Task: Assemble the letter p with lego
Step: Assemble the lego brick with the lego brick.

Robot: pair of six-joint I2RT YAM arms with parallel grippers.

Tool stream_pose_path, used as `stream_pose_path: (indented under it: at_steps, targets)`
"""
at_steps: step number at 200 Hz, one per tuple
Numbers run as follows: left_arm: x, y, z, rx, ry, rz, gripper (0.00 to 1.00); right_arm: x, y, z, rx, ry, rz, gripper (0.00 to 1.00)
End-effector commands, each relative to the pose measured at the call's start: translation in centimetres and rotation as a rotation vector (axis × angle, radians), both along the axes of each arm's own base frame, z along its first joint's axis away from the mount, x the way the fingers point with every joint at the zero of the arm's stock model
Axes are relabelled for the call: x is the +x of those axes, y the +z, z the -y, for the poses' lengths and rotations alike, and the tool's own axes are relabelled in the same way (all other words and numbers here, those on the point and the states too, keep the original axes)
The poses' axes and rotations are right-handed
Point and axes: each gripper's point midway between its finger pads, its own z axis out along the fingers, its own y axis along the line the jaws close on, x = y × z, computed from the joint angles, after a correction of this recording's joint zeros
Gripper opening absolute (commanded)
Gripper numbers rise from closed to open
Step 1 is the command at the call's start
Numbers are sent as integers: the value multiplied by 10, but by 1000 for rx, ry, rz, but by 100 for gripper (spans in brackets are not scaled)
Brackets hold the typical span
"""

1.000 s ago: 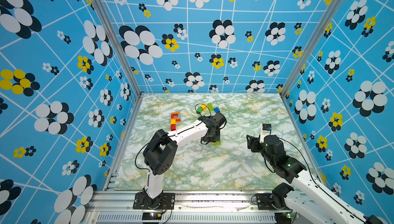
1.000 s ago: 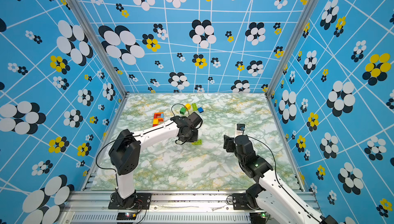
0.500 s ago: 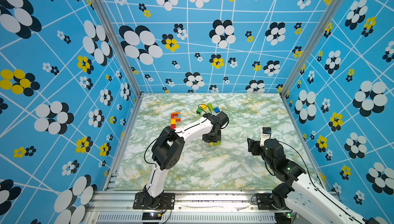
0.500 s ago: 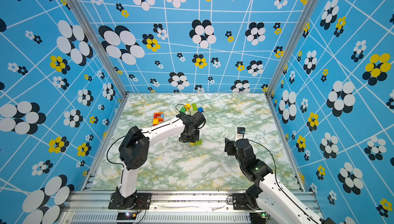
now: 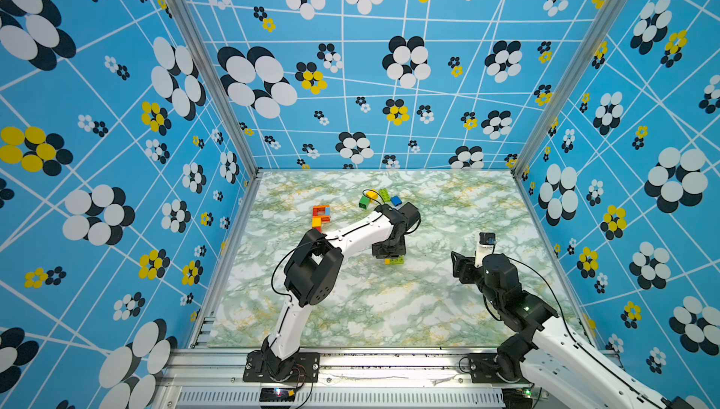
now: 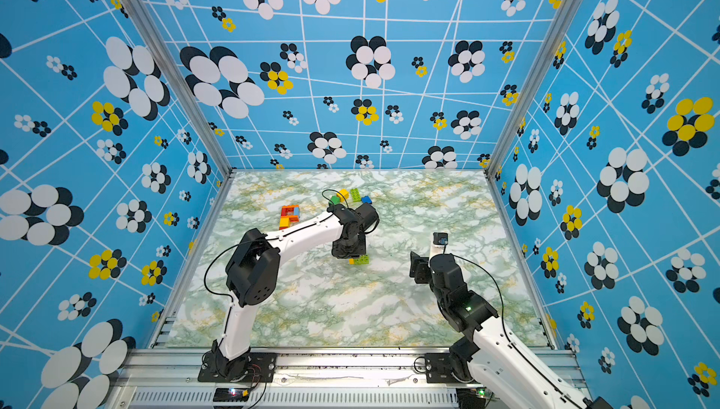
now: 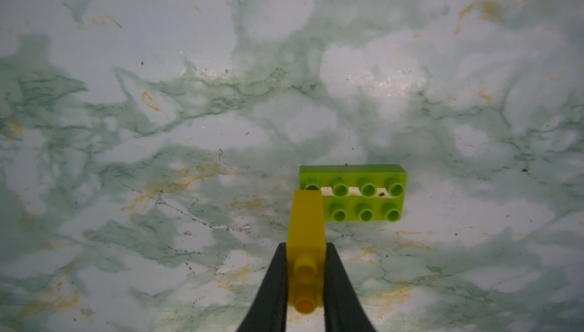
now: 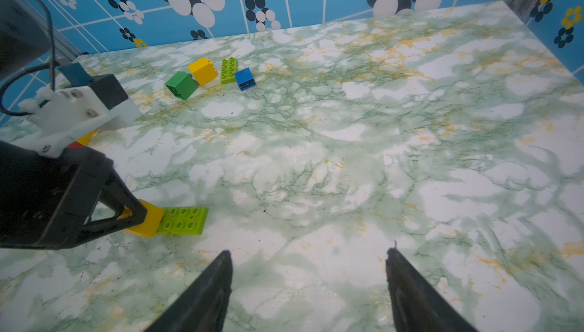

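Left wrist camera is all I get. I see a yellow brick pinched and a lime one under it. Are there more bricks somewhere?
Observer: Yes. Four loose bricks sit near the back wall: green, yellow, lime, blue.
Operator: Is anything built yet?
Observer: An orange and red build lies on the table to the left of those.
Operator: What's the other arm doing?
Observer: The right gripper hangs open over bare table, holding nothing.

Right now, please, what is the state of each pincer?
Left pincer: closed on a yellow brick, its far end at the lime brick.
Right pincer: open, holding nothing, above the bare table.
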Motion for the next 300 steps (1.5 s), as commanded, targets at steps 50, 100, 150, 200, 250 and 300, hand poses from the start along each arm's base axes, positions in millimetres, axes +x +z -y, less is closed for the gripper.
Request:
stream_pose_path:
  at_steps: [50,100,150,200,250,300]
  targets:
    - [5,-10,-3,33,50,-3,0,1,-2,-1,15,4,2,78]
    - [3,-16,2,29,45,-16,0,1,-3,-2,17,6,-1,78]
    - [0,-23,-3,65,33,-27,0,1,-3,-2,17,5,-2,78]
    - [-12,-46,-17,152,-19,-113,0,1,-3,-1,11,0,-4,78]
    - [-32,-71,-41,233,-38,-191,0,0,-2,0,14,-2,0,78]
    - [-17,-58,-50,193,-4,-135,0,1,-4,-1,12,1,-3,79]
